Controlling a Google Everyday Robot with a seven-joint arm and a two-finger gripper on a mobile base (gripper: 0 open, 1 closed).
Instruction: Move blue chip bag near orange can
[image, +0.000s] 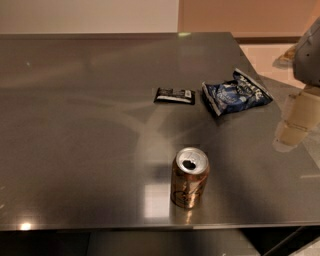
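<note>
The blue chip bag (236, 93) lies flat on the grey metal table (75, 125), right of centre and towards the back. The orange can (189, 177) stands upright near the table's front edge, in front of the bag and a little to its left, well apart from it. My gripper (292, 125) hangs at the right edge of the view, over the table's right side, to the right of the bag and not touching it. Nothing shows in its grasp.
A small flat black packet (174, 95) lies just left of the bag. The table's right edge runs close behind the gripper, with pale floor (260, 57) beyond it. A wall stands at the back.
</note>
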